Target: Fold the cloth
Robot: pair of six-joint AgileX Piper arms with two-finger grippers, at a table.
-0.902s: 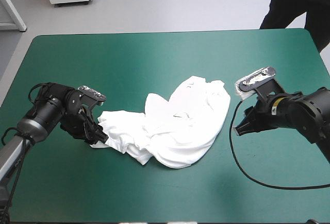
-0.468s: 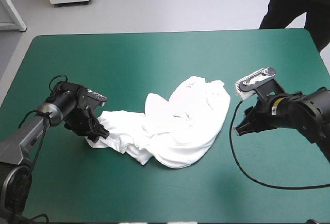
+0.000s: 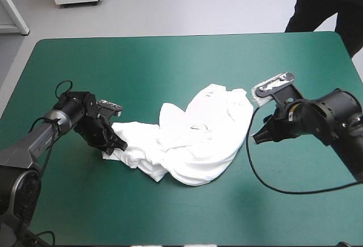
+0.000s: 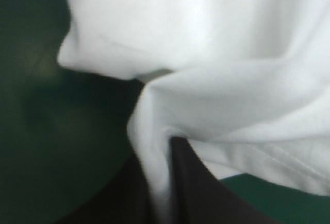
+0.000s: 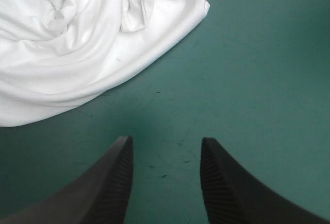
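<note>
The left gripper (image 4: 166, 152) pinches an edge of the crumpled T-shirt (image 3: 193, 142) (all but closed on it); the right gripper (image 5: 165, 149) hovers part open over the worktop (image 3: 170, 59) beside it.

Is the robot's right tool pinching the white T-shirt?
No, the right tool stands open over the bare teal-green cover, and the T-shirt lies ahead of it, untouched.

T-shirt (image 3: 193, 145): soft creased cloth. Cover (image 3: 170, 65): matt, lightly scuffed. Fingers (image 5: 216, 183): ribbed.
</note>
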